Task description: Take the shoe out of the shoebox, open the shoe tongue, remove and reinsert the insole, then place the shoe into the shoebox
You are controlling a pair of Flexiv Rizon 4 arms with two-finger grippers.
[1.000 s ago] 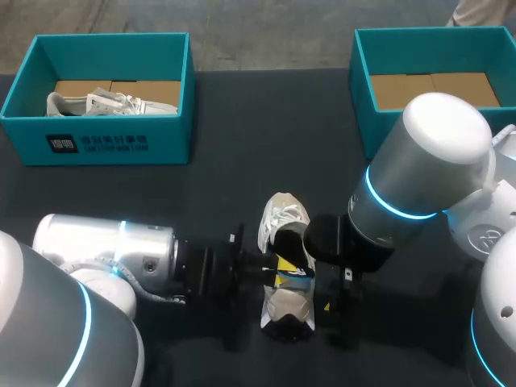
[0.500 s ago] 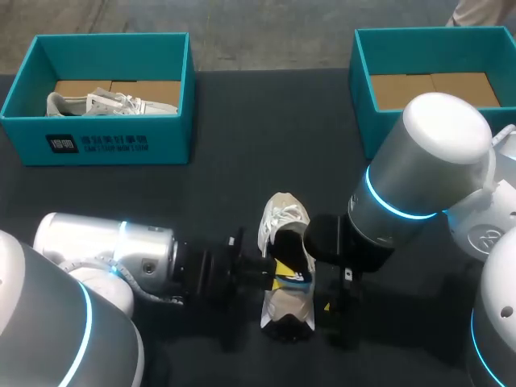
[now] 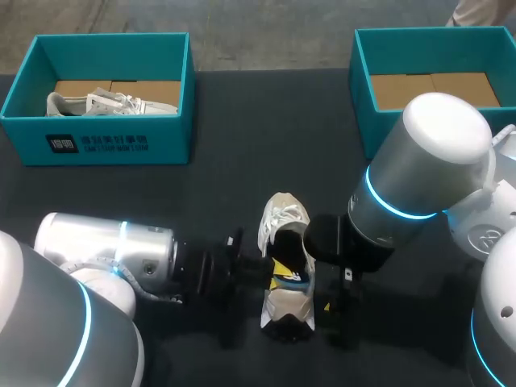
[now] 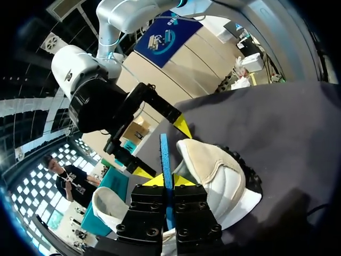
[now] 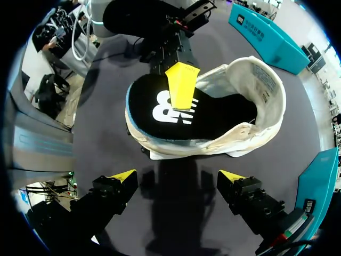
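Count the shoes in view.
2. One shoe lies on the table, its insole pinched by the left gripper. The other shoe sits in the far-left teal box. The far-right teal box shows only cardboard; its near wall may hide something.

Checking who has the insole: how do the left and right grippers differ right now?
The left gripper has its jaws shut on the insole; the right gripper has its jaws wide open, holding nothing. The left is at the shoe opening; the right hangs clear of it. Both have yellow tips.

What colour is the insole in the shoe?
The insole is black with a white mark; right wrist view shows it best.
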